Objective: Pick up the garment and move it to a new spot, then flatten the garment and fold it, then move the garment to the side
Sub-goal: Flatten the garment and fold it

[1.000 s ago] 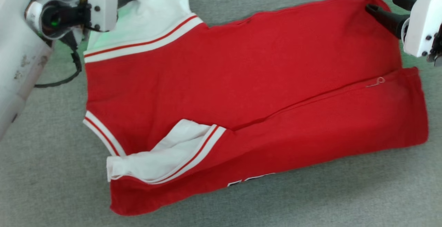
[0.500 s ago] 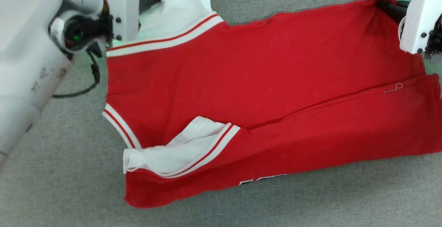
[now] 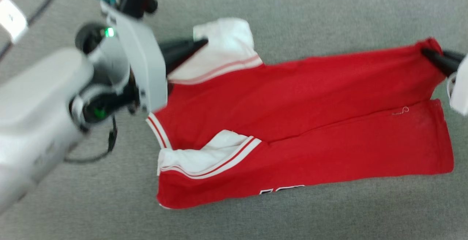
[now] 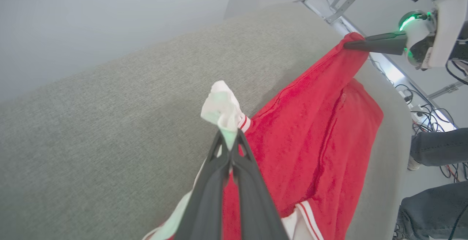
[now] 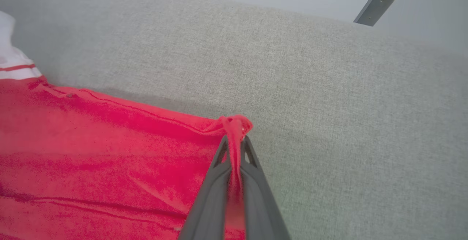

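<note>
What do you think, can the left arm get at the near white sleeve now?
Probably not just now: the left gripper is shut on the far sleeve of the shirt, so it would have to let go first. Nothing covers the near sleeve itself.

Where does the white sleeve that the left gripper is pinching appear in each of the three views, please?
Head view: the white sleeve sits upper centre, at the tips of the left gripper.
Left wrist view: the sleeve is at centre, bunched just above the same gripper.
Right wrist view: the sleeve is at the left edge, upper part.
Shared landmark: the red corner pinched by the right gripper.
</note>
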`<state>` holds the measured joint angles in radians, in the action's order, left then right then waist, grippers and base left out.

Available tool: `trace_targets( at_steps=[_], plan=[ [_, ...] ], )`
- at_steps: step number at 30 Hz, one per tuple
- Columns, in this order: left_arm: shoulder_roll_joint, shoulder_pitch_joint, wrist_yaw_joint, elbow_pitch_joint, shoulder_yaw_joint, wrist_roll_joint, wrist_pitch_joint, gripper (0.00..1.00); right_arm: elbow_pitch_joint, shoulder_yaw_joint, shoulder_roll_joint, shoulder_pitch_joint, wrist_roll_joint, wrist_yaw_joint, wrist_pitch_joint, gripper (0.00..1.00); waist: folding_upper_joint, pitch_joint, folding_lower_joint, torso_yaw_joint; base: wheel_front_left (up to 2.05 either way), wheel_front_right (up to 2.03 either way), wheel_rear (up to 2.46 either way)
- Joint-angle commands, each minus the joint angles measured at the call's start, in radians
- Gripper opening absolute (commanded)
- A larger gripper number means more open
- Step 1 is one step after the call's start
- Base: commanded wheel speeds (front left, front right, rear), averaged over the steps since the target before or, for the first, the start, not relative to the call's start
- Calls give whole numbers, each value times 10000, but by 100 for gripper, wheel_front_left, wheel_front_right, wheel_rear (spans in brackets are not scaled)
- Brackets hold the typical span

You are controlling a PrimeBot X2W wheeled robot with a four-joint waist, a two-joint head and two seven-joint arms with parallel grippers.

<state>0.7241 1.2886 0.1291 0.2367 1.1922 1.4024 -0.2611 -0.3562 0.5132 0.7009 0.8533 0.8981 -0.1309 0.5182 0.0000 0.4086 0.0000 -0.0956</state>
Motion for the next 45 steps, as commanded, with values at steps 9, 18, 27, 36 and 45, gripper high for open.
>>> trace_targets(
  at_steps=[9,18,27,36,45],
  plan=[
    [1833,-1984,14,-2534,506,-54,1538,0,2083,-336,1423,-2592,665,4,-71,0,0,-1278,0,538,0,0,0],
    [2405,-4326,-42,-3706,736,83,2818,0,2161,-1380,1815,-4686,572,4,-426,0,0,-1233,0,726,0,0,0],
    [1134,-5186,-138,-1859,828,-402,2870,0,840,-1767,619,-4852,-143,4,-1522,0,0,-659,0,931,0,0,0],
    [-218,-5401,-88,259,866,-528,3486,0,-221,-1199,-248,-4254,-479,7,-2158,0,0,-258,0,894,0,0,0],
    [-808,-5839,-22,986,719,-250,4475,47,-139,-990,-193,-4058,-61,1,-2650,100,0,-614,0,822,0,0,0]
  ],
)
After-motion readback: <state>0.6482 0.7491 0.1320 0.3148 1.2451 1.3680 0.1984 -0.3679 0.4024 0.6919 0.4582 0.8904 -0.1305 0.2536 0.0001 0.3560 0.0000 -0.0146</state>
